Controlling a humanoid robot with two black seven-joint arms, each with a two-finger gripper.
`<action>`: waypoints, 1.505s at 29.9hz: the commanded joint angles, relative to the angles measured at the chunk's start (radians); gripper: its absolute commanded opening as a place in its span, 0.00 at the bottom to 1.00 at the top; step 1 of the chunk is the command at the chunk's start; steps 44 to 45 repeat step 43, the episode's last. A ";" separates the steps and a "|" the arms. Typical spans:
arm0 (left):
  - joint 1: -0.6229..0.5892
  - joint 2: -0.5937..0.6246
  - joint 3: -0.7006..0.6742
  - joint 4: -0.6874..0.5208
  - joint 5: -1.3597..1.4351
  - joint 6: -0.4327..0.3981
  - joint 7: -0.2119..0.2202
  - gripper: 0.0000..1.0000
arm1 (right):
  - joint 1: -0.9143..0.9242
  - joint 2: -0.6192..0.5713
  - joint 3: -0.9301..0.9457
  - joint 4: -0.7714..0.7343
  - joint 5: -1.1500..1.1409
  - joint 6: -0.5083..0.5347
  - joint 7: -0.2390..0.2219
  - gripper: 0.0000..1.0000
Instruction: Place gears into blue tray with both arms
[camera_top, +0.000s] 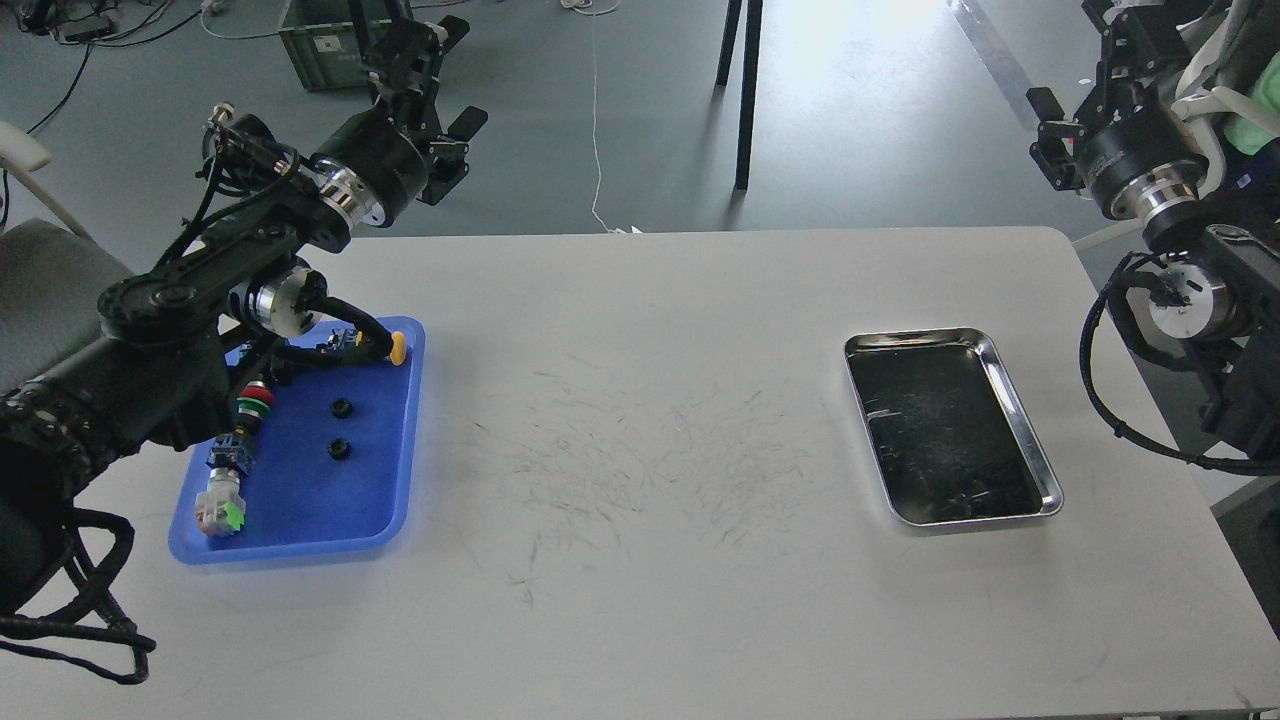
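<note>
The blue tray (300, 495) lies at the left of the white table. Two small black gears (341, 408) (339, 449) rest on its floor, one just behind the other, apart from each other. My left gripper (415, 50) is raised high beyond the table's far edge, well above and behind the tray; its dark fingers blend into the background. My right gripper (1125, 25) is lifted at the top right, off the table's corner and partly cut by the frame. Nothing shows in either gripper.
Colourful push-button switches (222, 505) line the blue tray's left and far sides, partly under my left arm's cable. A steel tray (1003, 372) with a dark inside sits at the right. The table's middle shows only scuff marks.
</note>
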 joint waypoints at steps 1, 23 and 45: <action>0.045 -0.003 -0.008 0.012 -0.005 -0.004 -0.028 0.98 | -0.008 -0.007 0.002 0.017 0.005 0.024 0.000 0.97; 0.039 -0.092 -0.009 0.182 -0.058 -0.110 -0.028 0.99 | -0.038 0.032 0.010 0.075 0.304 0.109 -0.110 0.99; 0.039 -0.092 -0.014 0.204 -0.071 -0.102 -0.028 0.99 | -0.054 0.032 0.002 0.094 0.296 0.078 -0.107 0.99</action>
